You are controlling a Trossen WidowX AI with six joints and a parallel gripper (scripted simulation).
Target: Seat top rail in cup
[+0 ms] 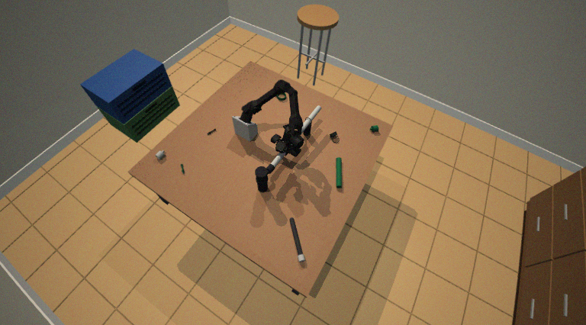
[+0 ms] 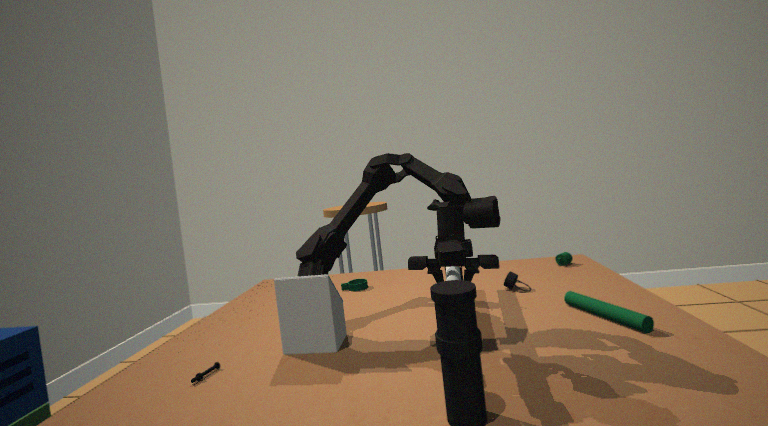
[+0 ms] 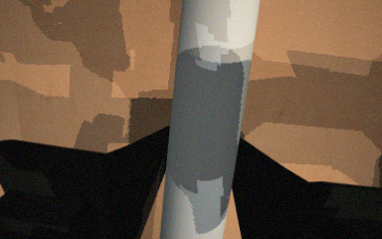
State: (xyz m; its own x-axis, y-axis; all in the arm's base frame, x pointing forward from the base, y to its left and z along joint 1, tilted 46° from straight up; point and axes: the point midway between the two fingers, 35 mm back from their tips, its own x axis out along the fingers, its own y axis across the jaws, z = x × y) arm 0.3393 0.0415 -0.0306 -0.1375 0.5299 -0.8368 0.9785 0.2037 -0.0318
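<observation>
The white top rail (image 1: 313, 116) (image 2: 452, 273) (image 3: 209, 110) runs from beyond the loop cap on the small post (image 1: 307, 129) to the big black post (image 1: 262, 179) (image 2: 459, 364). Its near end meets the black rail-end cup (image 1: 270, 168) on the post's side; how deep it sits inside cannot be told. The brace band (image 2: 458, 343) shows as a ridge on the post, a little below the post cap (image 2: 453, 289). My gripper (image 3: 201, 136) is shut on the rail around its middle, one finger on each side. In the top view the arm hides the fingertips, in the exterior view the big black post does.
A grey block (image 1: 245, 128) (image 2: 308, 316) stands at the arm's base. A green tube (image 1: 339, 172) (image 2: 608, 312), a small black cap with a ring (image 1: 333, 135) (image 2: 511, 280) and a dark rod (image 1: 296, 237) lie on the table. A green ring (image 2: 356, 285) lies behind the arm.
</observation>
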